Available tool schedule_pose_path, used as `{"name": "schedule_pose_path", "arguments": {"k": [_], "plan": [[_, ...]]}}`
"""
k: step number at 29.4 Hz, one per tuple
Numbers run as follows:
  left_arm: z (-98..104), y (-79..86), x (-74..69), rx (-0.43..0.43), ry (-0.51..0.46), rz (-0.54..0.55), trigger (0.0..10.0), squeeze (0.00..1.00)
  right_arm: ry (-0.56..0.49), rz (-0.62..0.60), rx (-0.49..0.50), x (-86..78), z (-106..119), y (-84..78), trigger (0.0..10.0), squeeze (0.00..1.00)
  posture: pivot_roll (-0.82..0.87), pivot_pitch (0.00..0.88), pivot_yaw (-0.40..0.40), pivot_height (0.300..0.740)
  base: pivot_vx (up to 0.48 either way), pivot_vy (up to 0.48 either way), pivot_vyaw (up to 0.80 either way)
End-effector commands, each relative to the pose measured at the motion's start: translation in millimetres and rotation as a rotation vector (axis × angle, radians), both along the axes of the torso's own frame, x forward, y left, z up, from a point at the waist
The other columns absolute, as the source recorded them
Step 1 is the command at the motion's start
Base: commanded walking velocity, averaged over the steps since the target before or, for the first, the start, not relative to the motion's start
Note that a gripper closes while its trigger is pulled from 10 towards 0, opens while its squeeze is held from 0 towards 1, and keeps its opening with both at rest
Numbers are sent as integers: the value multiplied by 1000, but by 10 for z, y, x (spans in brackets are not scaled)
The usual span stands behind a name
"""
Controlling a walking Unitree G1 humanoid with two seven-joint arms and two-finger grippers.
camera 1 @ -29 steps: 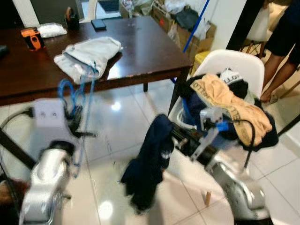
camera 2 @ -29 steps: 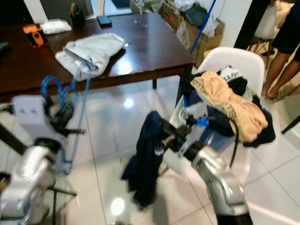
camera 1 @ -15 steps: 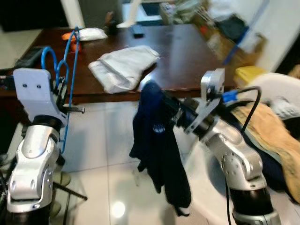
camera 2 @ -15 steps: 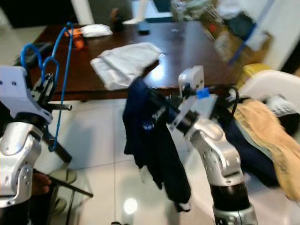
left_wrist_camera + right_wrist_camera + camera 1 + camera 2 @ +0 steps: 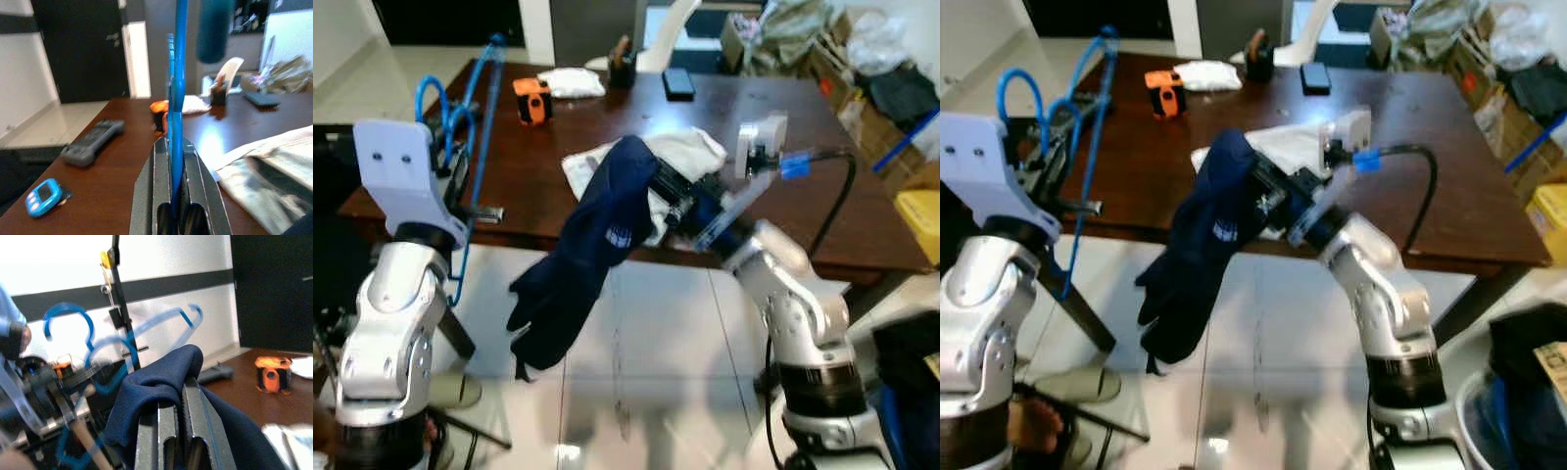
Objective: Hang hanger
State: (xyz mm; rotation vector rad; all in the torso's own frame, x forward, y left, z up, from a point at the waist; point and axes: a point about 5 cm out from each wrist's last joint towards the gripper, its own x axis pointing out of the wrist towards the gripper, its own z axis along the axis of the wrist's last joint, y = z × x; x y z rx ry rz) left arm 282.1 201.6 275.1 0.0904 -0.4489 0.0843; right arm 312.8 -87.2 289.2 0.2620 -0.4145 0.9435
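A blue wire hanger (image 5: 485,93) stands upright in my left gripper (image 5: 174,147), which is shut on it; the left wrist view shows its wire (image 5: 180,73) clamped between the two fingers. My right gripper (image 5: 671,196) is shut on a navy garment (image 5: 592,245). The garment hangs down from the fingers in front of the table's near edge. In the right wrist view the cloth (image 5: 156,377) bunches over the fingers (image 5: 168,431). The hanger is to the left of the garment, apart from it.
A dark wooden table (image 5: 783,166) carries a white cloth (image 5: 690,152), an orange tool (image 5: 532,98), a black phone (image 5: 678,83) and a grey remote (image 5: 93,142). Boxes and bags (image 5: 862,59) pile at the back right. A person's sandalled foot (image 5: 1033,421) is low left. A black pole (image 5: 120,308) is ahead.
The view has swung left, so the clothes-laden chair has partly left the picture. My right gripper has raised the navy garment to table height. The left gripper still holds the hanger upright.
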Motion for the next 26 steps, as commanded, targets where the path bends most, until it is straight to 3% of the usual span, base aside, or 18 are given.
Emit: {"name": "schedule_pose_path", "arguments": {"k": [1, 2, 3, 5, 8, 11, 15, 26], "plan": [[27, -27, 4, 10, -2, -13, 10000, 0, -79, -12, 47, 19, 272, -44, 10000, 0, 84, 121, -6, 740, 480, 0, 0], [37, -42, 5, 11, -5, -18, 10000, 0, -126, -9, 77, 30, 475, -58, 10000, 0, 84, 118, -7, 740, 480, 0, 0], [37, -42, 5, 11, -5, -18, 10000, 0, -126, -9, 77, 30, 475, -58, 10000, 0, 84, 118, -7, 740, 480, 0, 0], [55, -70, 8, 11, -11, -23, 10000, 0, -227, 25, 168, 14, 948, -128, 10000, 0, 85, 110, -10, 740, 368, 0, -638], [55, -70, 8, 11, -11, -23, 10000, 0, -227, 25, 168, 14, 948, -128, 10000, 0, 85, 110, -10, 740, 364, 0, -800], [61, -98, 23, 6, -14, -30, 10000, 0, -323, 36, 226, -19, 1306, -208, 10000, 0, 84, 101, -12, 740, 441, 0, -800], [59, -123, 25, 5, -14, -37, 10000, 0, -341, 24, 219, -12, 1357, -216, 10000, 0, 85, 102, -13, 740, 453, 0, -800], [22, -168, 43, 3, -6, -51, 10000, 0, -348, 19, 160, 66, 1429, -80, 10000, 0, 81, 82, -14, 740, 450, 0, 0]]}}
